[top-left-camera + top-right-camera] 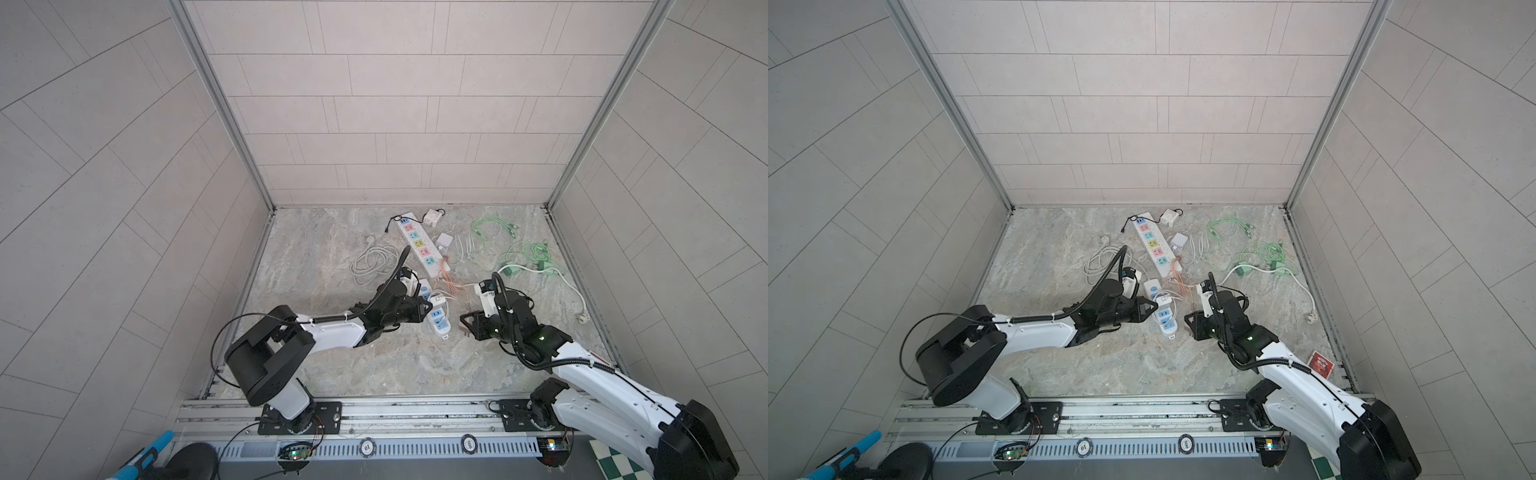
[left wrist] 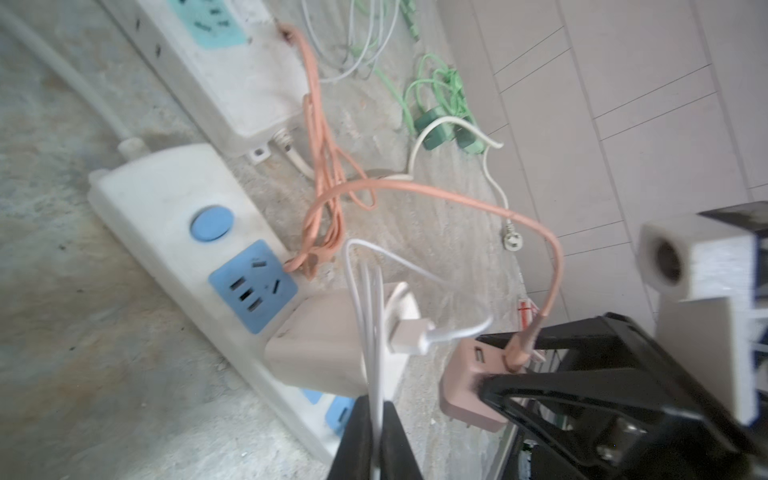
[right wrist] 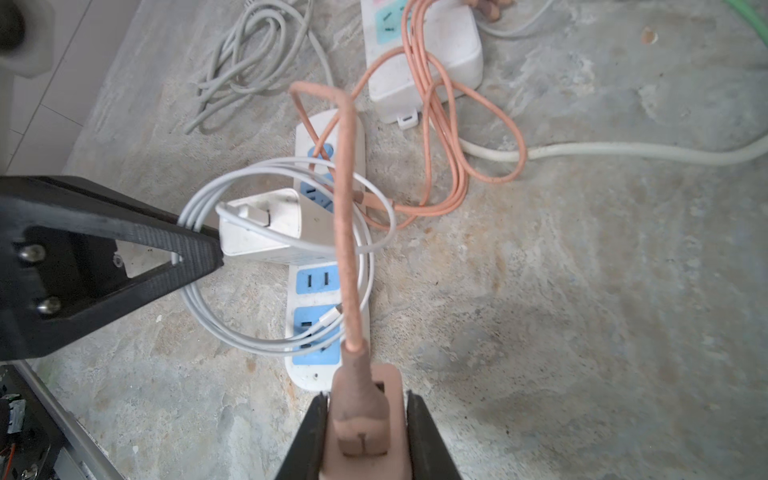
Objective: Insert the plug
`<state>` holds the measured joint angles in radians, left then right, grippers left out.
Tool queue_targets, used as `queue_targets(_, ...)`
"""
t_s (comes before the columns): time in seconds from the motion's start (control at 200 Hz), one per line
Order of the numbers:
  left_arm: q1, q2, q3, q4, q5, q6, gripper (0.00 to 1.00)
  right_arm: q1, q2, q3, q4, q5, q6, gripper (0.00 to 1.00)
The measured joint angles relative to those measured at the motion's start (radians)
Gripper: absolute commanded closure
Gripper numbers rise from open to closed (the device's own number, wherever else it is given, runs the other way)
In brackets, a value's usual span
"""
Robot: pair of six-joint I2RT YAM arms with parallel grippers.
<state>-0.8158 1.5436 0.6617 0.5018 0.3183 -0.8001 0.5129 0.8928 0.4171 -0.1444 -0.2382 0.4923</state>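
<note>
Currently nearest: right gripper (image 3: 368, 432) clamped on the pink plug (image 3: 386, 395), jaws on its two flat sides, pink cable (image 3: 345, 232) rising out the back. Side grip likely chosen to leave the prongs free; the left wrist view shows them facing the table. Plug hangs just beside the near end of the strip (image 3: 303, 376), not touching it and not in any socket.

Left gripper (image 2: 376, 415) is pinched together on the white cable (image 3: 232, 332), whose loops sprawl over the strip's free blue sockets (image 3: 318, 280). Probably grabbed so it can be dragged off to clear a socket for the plug. That cable runs to the charger (image 3: 266, 224), seated mid-strip, so a pull should stay gentle or the strip may shift. Pink cable also drapes over the strip and could snag. Insertion not yet begun, my read.

Farther: pastel strip (image 1: 417, 245) with pink cable bunched at its near end, grey coil (image 1: 372, 262) to its left, green cables (image 1: 523, 249) far right. None in the way.
</note>
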Motion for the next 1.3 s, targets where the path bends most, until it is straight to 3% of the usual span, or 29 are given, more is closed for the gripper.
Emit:
queue_targets(0.34,0.045,-0.049,-0.027,0.069,-0.031,-0.004,0.91,0.093,0.071,-0.028,0.171,0.044,-0.075,1.0)
queue_targets(0.966,0.211,0.088,-0.011,0.151,0.056,-0.009,0.91,0.194,0.214,-0.095,0.509,0.121,-0.127,1.0)
queue_targets(1.296,0.218,0.124,-0.011,0.184,0.083,-0.011,0.91,0.241,0.157,-0.172,0.677,0.207,-0.163,1.0)
